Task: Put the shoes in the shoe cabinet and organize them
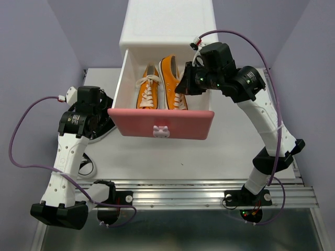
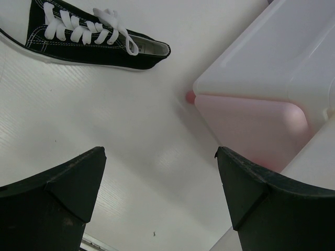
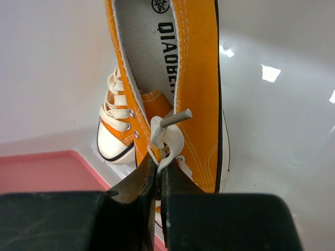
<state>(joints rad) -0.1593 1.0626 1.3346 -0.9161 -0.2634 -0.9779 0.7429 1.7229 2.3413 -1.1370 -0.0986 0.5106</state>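
The task looks about half done. Both orange shoes [image 1: 148, 93] lie side by side in the pulled-out upper drawer [image 1: 161, 124] of the shoe cabinet [image 1: 167, 23], at the centre of the overhead frame. The right jaws reach into that drawer and are clamped together on the white lace of the orange shoe nearer the frame's right, so that shoe is not yet let go. A black shoe [image 2: 89, 36] lies on the surface [image 2: 131, 172] outside the cabinet. It has yet to go in, and the drawer has yet to be shut. The left jaws stand wide apart and empty above the surface.

The right wrist view shows the pinch itself, beside the lace eyelets, which the wrist covers in the overhead view. The left wrist view shows most of the black shoe in its upper left, and at its right the pale lower drawer front [image 2: 251, 125], apparently shut. In the overhead view, the left arm [image 1: 70, 151] and the open drawer hide most of both.
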